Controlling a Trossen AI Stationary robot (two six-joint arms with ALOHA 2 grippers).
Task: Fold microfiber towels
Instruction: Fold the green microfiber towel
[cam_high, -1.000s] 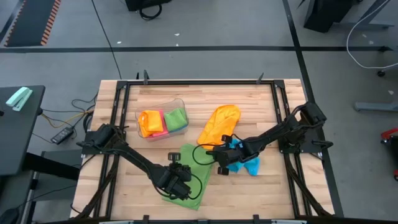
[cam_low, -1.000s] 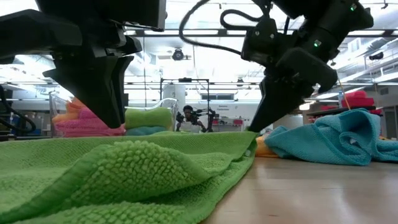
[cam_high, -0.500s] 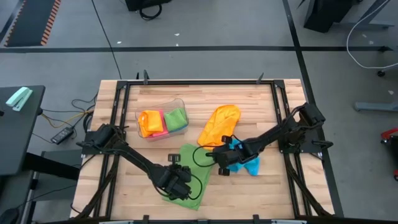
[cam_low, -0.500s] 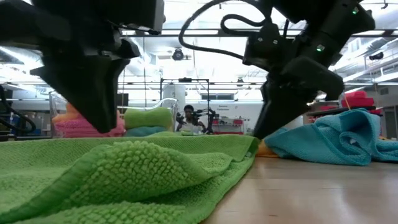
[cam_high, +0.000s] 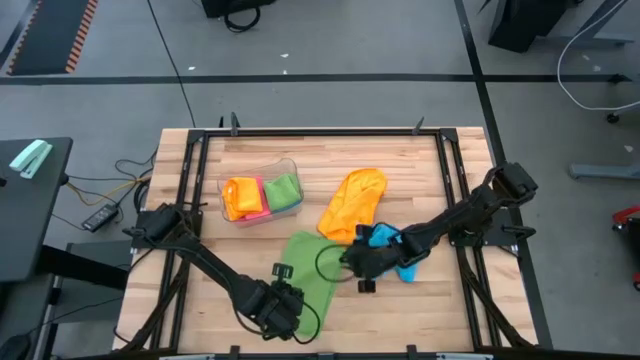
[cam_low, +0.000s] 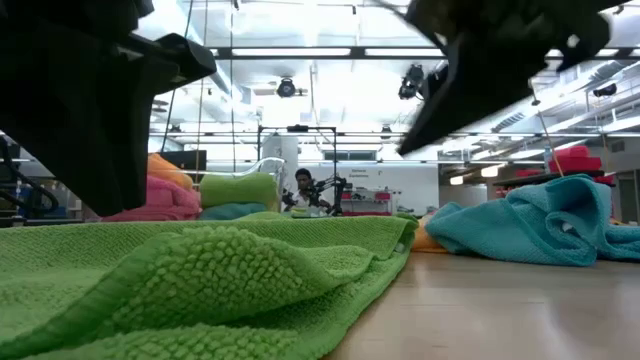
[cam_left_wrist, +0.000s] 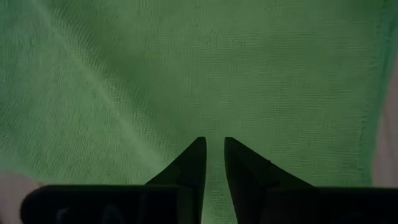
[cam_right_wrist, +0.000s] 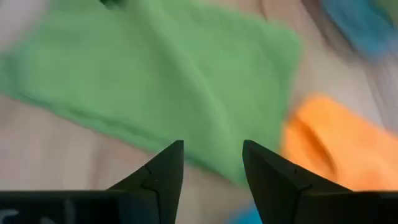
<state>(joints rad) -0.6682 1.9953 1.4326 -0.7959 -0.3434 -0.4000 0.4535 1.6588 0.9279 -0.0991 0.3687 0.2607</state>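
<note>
**3 loose towels on the worktop, more in the tub**

3 loose microfiber towels are counted on the worktop (cam_high: 240, 160): 1 green towel (cam_high: 310, 268) spread flat near the front edge, 1 orange towel (cam_high: 352, 200) crumpled near the middle, and 1 blue towel (cam_high: 398, 258) bunched toward the right edge, just beside the orange one. Folded orange, pink and green cloths are seen in 1 clear tub (cam_high: 262, 190) toward the rear-left corner.

The left gripper (cam_left_wrist: 212, 163) is held over the green towel's front part, its fingers nearly closed with only a narrow gap and nothing seen between them. The right gripper (cam_right_wrist: 211, 163) is parted and empty, above the green towel's right edge, and the blue towel is partly covered by its arm.
</note>
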